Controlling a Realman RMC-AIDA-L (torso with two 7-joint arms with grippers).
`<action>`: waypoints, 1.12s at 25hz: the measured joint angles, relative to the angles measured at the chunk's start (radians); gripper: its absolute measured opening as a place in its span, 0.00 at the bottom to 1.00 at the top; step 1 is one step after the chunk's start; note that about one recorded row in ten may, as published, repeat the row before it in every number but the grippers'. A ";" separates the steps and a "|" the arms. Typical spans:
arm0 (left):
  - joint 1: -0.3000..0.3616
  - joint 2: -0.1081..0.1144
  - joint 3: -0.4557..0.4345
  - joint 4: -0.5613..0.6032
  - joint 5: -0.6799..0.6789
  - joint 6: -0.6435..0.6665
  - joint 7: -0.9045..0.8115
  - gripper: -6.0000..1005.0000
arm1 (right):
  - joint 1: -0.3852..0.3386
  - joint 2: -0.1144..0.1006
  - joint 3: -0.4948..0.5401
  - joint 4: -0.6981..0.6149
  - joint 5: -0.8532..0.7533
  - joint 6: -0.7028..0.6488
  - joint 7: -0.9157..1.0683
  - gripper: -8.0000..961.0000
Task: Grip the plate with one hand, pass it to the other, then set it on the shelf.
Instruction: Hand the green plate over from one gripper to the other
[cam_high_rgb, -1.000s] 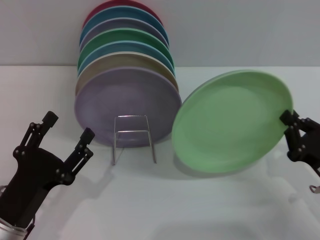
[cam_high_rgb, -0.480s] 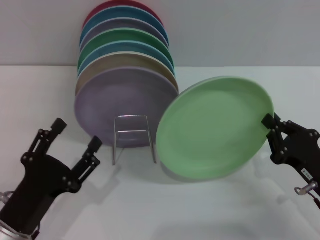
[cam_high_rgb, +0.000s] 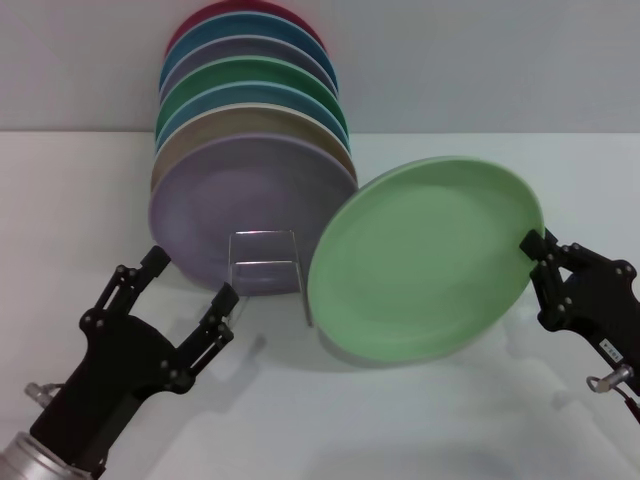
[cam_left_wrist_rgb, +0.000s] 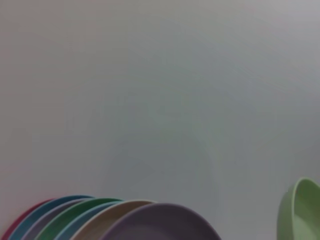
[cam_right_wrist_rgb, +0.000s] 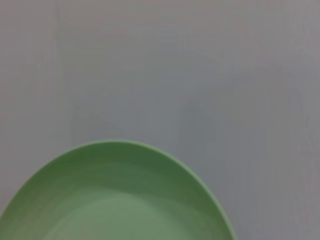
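Green plate (cam_high_rgb: 425, 275) held up on edge by the right pincer (cam_high_rgb: 545, 262) at its far rim, just beside the wire shelf (cam_high_rgb: 265, 262), near rim facing the wide-open left pincer (cam_high_rgb: 188, 290) waiting close by.

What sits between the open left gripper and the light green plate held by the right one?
In the head view, only the wire shelf's front loop stands between the left gripper and the plate; otherwise bare white table.

left gripper (cam_high_rgb: 187, 281) raised with fingers spread; right gripper (cam_high_rgb: 537, 246) has fingers clamped.
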 joint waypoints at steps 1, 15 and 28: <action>-0.001 0.000 0.002 -0.003 0.000 -0.007 0.001 0.83 | 0.000 0.000 0.000 -0.002 0.000 0.001 0.000 0.03; -0.004 0.000 0.069 -0.016 0.001 -0.021 0.029 0.83 | 0.004 0.000 0.003 -0.002 0.007 0.005 -0.003 0.03; -0.001 0.000 0.075 -0.042 -0.004 -0.072 0.057 0.83 | -0.060 0.006 0.042 -0.004 0.065 -0.024 -0.068 0.03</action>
